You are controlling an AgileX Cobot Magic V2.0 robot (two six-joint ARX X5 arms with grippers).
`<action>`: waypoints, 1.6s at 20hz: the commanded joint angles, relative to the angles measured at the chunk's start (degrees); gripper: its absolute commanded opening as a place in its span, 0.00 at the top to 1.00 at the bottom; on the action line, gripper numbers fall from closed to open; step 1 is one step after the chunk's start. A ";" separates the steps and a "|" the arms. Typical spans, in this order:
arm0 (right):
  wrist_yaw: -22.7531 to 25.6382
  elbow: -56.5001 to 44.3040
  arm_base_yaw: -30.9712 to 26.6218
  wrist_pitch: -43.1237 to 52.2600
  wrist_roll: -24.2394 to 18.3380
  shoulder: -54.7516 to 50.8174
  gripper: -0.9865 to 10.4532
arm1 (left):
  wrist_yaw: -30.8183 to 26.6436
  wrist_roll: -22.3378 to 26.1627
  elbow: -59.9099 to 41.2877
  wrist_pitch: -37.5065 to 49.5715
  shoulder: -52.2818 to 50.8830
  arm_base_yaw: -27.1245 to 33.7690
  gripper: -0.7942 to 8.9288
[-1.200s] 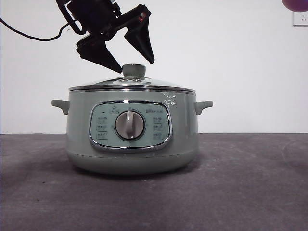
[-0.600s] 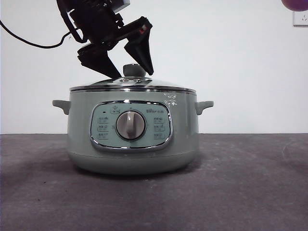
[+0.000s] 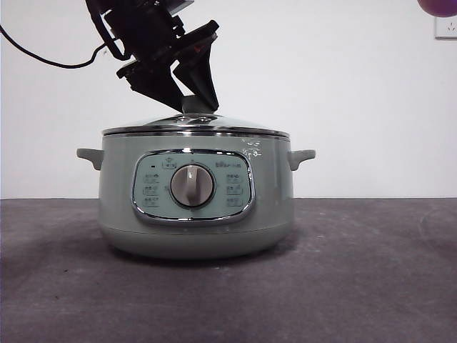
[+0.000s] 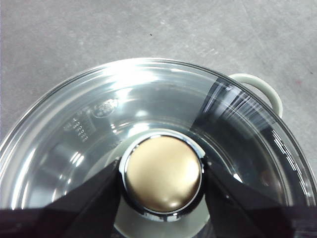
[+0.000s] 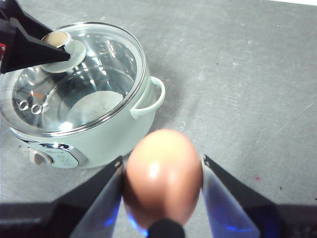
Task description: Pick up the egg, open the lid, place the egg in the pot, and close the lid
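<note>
The pot (image 3: 196, 204) stands on the grey table (image 3: 371, 279), closed by the glass lid (image 3: 196, 125), whose chrome rim sits on the pot's top edge. Through the glass, in the right wrist view, the pot's interior (image 5: 89, 106) shows only a pale bottom; nothing can be made out lying inside. Two small handles project at 3 and 9 o'clock of the body in the front view, and the chrome-framed panel (image 3: 193, 187) with its central dial (image 3: 192, 186) faces the camera. The left gripper (image 4: 162, 186) reaches down from 11 o'clock in the front view onto the lid's knob (image 4: 162, 173); its jaws flank the knob on both sides, pressed against the knob's chrome collar, so that the gripper is clamped on the knob. The lid is not lifted. The right gripper (image 5: 162, 191) is held above the table, off to one side of the pot, beyond one handle, with the egg (image 5: 162, 176) clamped between its jaws, the egg's narrower end pointing away from the wrist. Small printed marks appear on the glass (image 4: 105, 106) and on the panel around the dial, and a white floral motif (image 3: 251, 148) lies near the pot's upper edge at 1 o'clock of the panel; none of the writing can be read.
</note>
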 commanded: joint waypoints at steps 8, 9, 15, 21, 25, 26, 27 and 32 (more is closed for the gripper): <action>-1.75 -0.02 0.11 2.29 0.68 2.01 0.92 | -0.13 -0.85 1.25 -2.27 -10.10 0.11 0.93; -3.72 -0.02 0.11 3.48 0.76 2.95 0.92 | -0.24 -0.83 1.62 -3.37 -11.69 0.11 0.93; -6.16 2.38 3.72 11.19 2.21 13.92 0.92 | -5.03 -0.83 1.66 -13.40 -26.27 0.15 0.93; -6.05 15.32 10.67 14.51 1.38 32.63 0.92 | -6.19 -0.87 1.66 -23.87 -39.50 0.13 0.93; -5.55 26.40 14.40 14.51 -0.68 47.01 0.92 | -6.19 -1.70 1.66 -28.41 -44.41 0.11 0.93; -5.44 28.55 14.86 14.51 -1.09 49.92 0.92 | -6.16 -2.19 1.66 -29.00 -45.07 0.11 0.93; -4.66 30.69 15.54 14.51 -1.66 52.94 0.92 | -6.14 -2.29 1.66 -29.55 -45.57 0.09 0.93; -2.03 34.42 17.84 16.72 -5.29 63.54 0.92 | -6.12 -2.38 1.66 -30.93 -46.10 0.09 0.93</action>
